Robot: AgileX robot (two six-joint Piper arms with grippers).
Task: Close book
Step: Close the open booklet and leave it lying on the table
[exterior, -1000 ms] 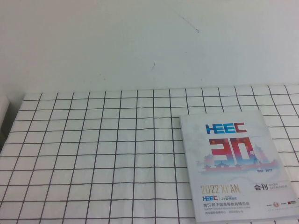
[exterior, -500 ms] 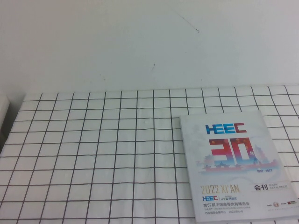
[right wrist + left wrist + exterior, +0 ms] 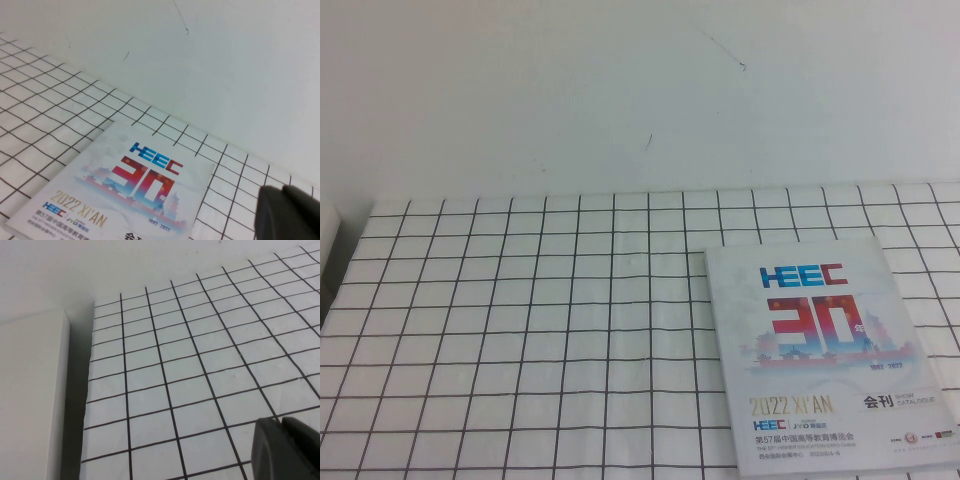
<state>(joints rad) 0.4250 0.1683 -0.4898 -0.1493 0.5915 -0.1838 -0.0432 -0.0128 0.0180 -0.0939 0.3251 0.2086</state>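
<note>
The book (image 3: 825, 355) lies shut and flat, front cover up, on the checkered cloth (image 3: 520, 330) at the front right. Its cover is pale with "HEEC 30" in blue and red. Neither arm shows in the high view. In the right wrist view the book (image 3: 125, 185) is ahead of my right gripper (image 3: 282, 191), which hangs shut and empty above the cloth beside it, not touching. My left gripper (image 3: 281, 424) is also shut and empty, over bare cloth (image 3: 200, 365) far from the book.
A white box (image 3: 30, 390) stands just off the cloth's left edge and shows as a sliver in the high view (image 3: 328, 235). Behind the cloth runs a plain white surface (image 3: 640, 90) with a few small marks.
</note>
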